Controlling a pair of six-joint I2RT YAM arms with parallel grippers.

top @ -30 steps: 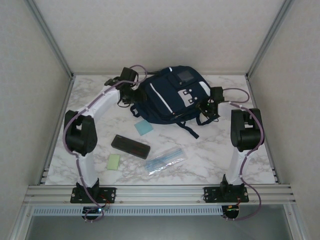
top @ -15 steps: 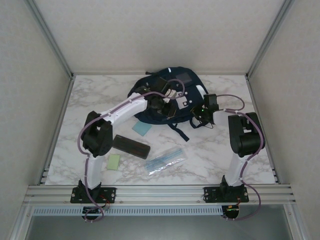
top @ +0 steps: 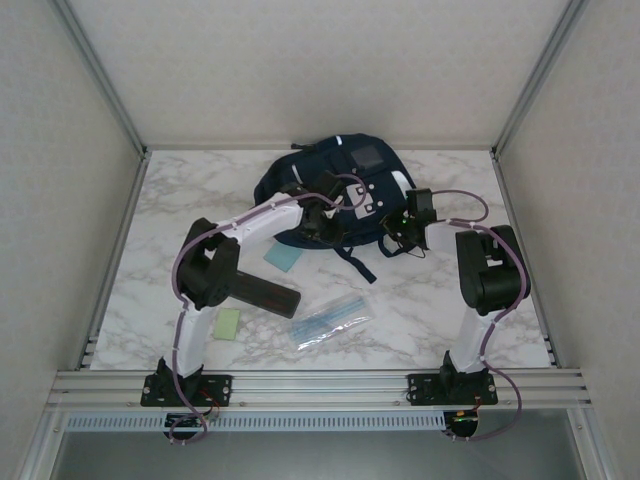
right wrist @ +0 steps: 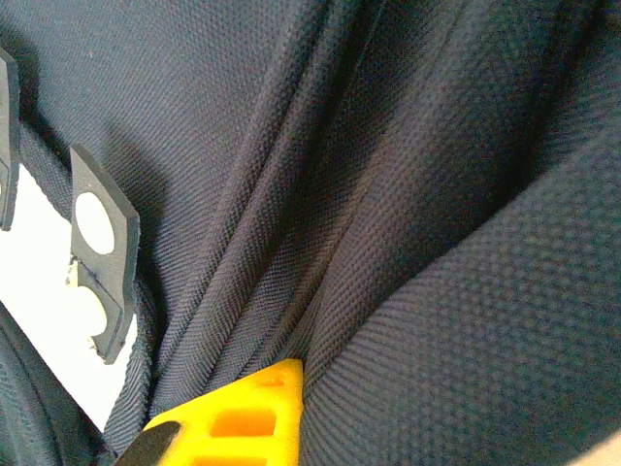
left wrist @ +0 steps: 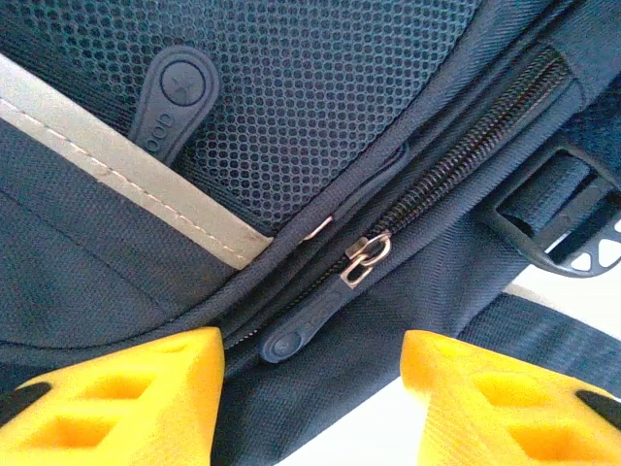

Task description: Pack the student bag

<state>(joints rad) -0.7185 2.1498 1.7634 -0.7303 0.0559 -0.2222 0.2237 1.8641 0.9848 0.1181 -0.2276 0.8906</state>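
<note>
Where the left arm has gone, top view: from the bag's upper-left edge it has swung across onto the front of the student bag (top: 305, 168). The left gripper (top: 322, 212) now sits over the bag's middle, just above frame centre.
Right arm, top view: the right gripper (top: 400, 222) has edged left and its jaws have drawn together at the bag's right-hand edge.
Bag, top view: it lies at the back centre of the marble table (top: 450, 300), nudged slightly left since a second ago.
Not yet packed, top view: black case (top: 262, 293), blue pad (top: 284, 256), green pad (top: 228, 322) and clear pouch (top: 332, 320) all lie on the table below the bag.
What this means for you: one arm braces and the other lines up, so opening the zip looks like the step in hand. Packing proper has not begun.
Zip, left wrist view: it runs diagonally from lower left to upper right. The metal slider (left wrist: 364, 257) is at centre, the rubber pull (left wrist: 296, 335) is just below and left of it, and the teeth are meshed above.
Left hand, left wrist view: its yellow fingers (left wrist: 116, 393) stand roughly half apart in the bottom corners. The pull lies between and just above them, and they hold nothing.
Right hand, right wrist view: one yellow fingertip (right wrist: 243, 417) at bottom centre is buried where navy folds converge. The jaws are closed, seemingly pinching a fold of the bag, and the other finger is hidden from you.
</note>
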